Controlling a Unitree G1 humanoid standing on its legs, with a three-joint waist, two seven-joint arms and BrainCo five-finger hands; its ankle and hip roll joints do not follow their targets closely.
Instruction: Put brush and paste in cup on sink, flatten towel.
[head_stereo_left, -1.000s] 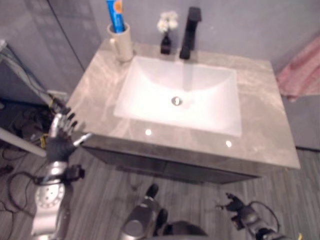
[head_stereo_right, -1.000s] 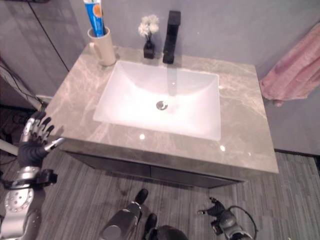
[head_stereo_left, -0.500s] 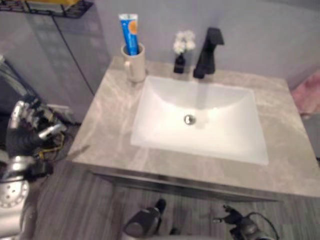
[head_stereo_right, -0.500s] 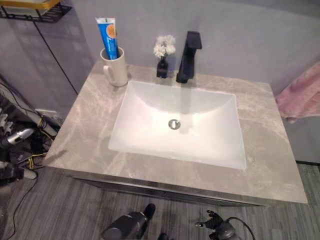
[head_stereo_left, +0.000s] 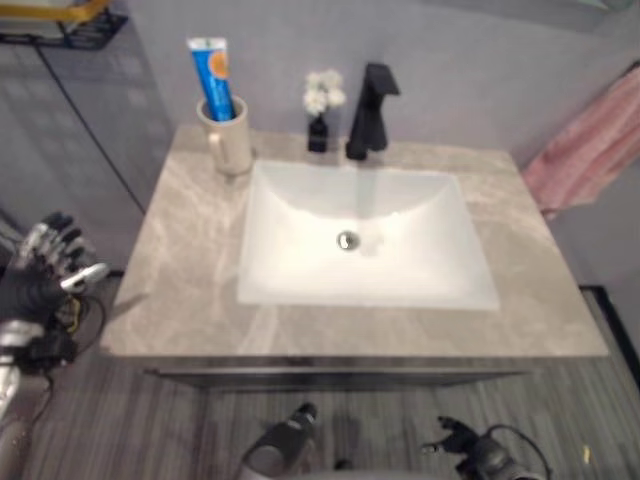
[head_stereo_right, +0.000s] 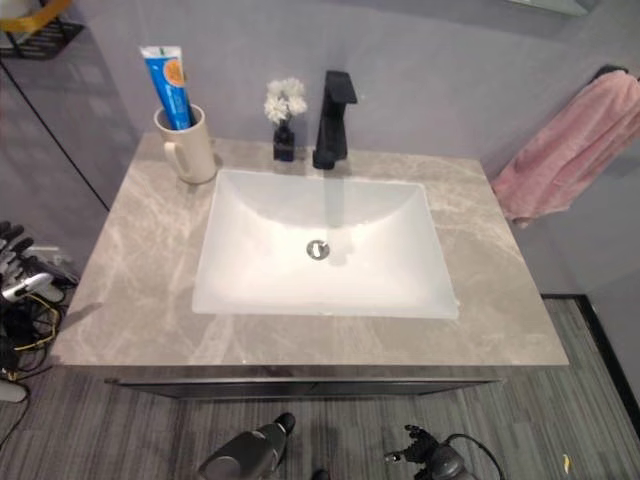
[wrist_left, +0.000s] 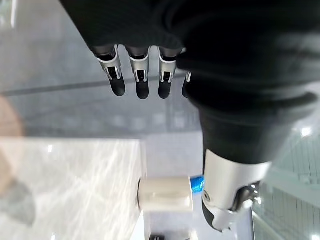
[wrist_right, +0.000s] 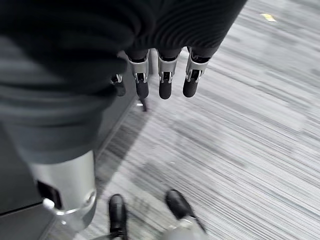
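A grey marble worktop (head_stereo_right: 130, 290) carries a white sink basin (head_stereo_right: 320, 250) set into its middle, with a drain (head_stereo_right: 318, 250) at the centre. At the back left corner of the worktop stands a cream cup (head_stereo_right: 188, 145) with its handle facing the front, and a blue tube of paste (head_stereo_right: 168, 88) stands upright in it, its cap end down inside (whether a brush is in there too cannot be made out). Along the back edge, behind the basin, a small dark vase of white flowers (head_stereo_right: 285, 118) sits just beside a black tap (head_stereo_right: 332, 120). A pink towel (head_stereo_right: 565, 145) hangs bunched on the wall past the right edge of the worktop, well apart from the cup. The left hand (head_stereo_left: 42, 270) hovers off the left edge of the worktop, near its front corner, fingers spread and straight, holding nothing; its wrist view shows the cup and paste past the fingertips. The right hand (wrist_right: 160, 80) hangs low over the grey striped floor (wrist_right: 250, 150), fingers straight and relaxed, empty.
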